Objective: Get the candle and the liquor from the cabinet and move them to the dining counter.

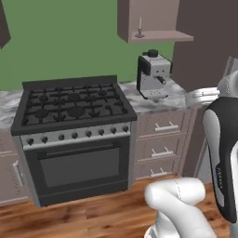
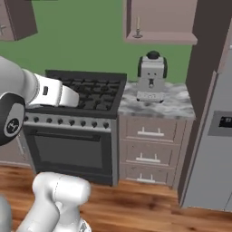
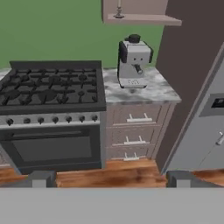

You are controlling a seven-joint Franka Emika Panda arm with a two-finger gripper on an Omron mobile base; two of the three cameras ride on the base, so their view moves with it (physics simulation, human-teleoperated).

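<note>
Candle (image 1: 140, 27) is seen upright in the open cabinet (image 1: 153, 18), above the coffee machine (image 1: 152, 74). End effector (image 3: 111, 179) is spread apart, grasping nothing.

The candle (image 1: 140, 27) stands in the open cabinet (image 1: 153, 18) above the coffee machine (image 1: 153, 74).

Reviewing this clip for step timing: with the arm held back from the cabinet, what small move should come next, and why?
Probably raise the open gripper toward the candle, which stands on the open cabinet shelf above the coffee machine; the hand is low and far from it, holding nothing.
</note>
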